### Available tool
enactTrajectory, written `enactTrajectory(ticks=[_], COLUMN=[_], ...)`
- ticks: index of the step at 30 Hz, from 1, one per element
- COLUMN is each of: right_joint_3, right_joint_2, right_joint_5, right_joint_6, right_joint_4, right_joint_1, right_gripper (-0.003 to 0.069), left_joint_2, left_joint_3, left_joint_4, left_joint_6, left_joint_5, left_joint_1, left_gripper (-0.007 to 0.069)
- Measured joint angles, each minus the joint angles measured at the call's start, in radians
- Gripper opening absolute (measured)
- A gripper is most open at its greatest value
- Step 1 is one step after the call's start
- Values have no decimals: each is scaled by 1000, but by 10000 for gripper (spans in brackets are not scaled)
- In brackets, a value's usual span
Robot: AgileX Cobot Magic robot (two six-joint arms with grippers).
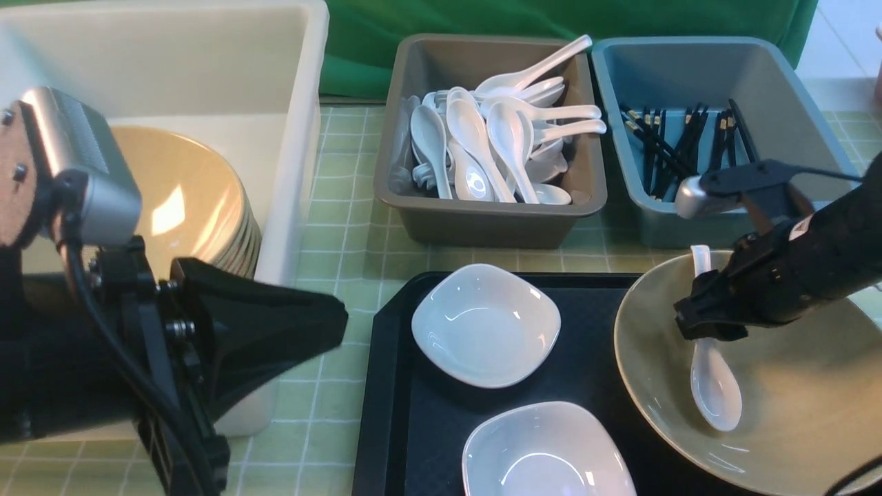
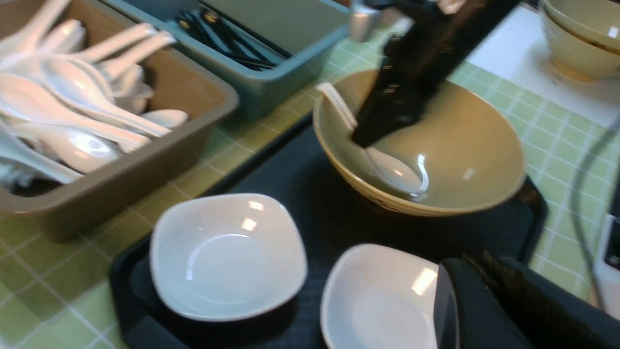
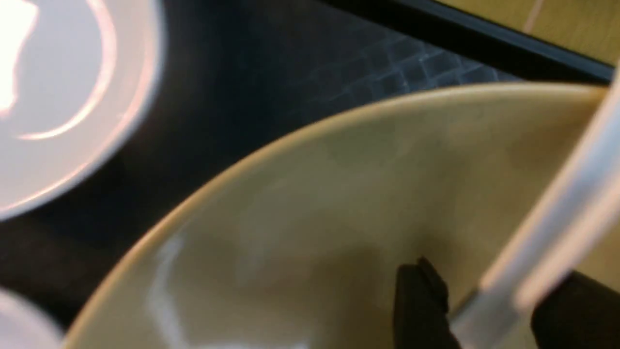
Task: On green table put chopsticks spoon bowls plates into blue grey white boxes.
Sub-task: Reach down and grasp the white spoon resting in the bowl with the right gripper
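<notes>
A white spoon (image 1: 716, 393) lies in a tan bowl (image 1: 792, 427) on the black tray, its handle leaning on the rim. My right gripper (image 1: 710, 331) is down inside that bowl, open, one finger on each side of the spoon's handle (image 3: 557, 218). Two white plates (image 1: 486, 324) (image 1: 544, 455) sit empty on the tray. My left gripper (image 1: 341, 320) hangs shut and empty beside the white box (image 1: 303, 138), which holds stacked bowls (image 1: 186, 200). The grey box (image 1: 482, 220) is full of spoons. Chopsticks (image 1: 682, 148) lie in the blue box (image 1: 792, 89).
The black tray (image 1: 413, 427) rests on the green table (image 1: 344, 241) in front of the grey and blue boxes. More tan bowls (image 2: 576, 43) are stacked off to the right, seen only from the left wrist.
</notes>
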Motion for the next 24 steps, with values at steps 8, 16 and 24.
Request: enactTrajectory(ticks=[8, 16, 24], right_joint_3=[-2, -37, -297], right_joint_2=[43, -58, -70], right_joint_5=[-3, 79, 81], right_joint_6=[0, -35, -148], right_joint_4=[1, 0, 159], right_joint_1=[0, 0, 22], right_gripper=[218, 186, 186], left_joint_2=[0, 0, 0], left_joint_3=[-1, -1, -1], left_joint_4=[-8, -8, -8], left_joint_6=[0, 0, 0], left_joint_5=[43, 43, -4], left_joint_1=[0, 0, 0], left_gripper=[-1, -1, -1])
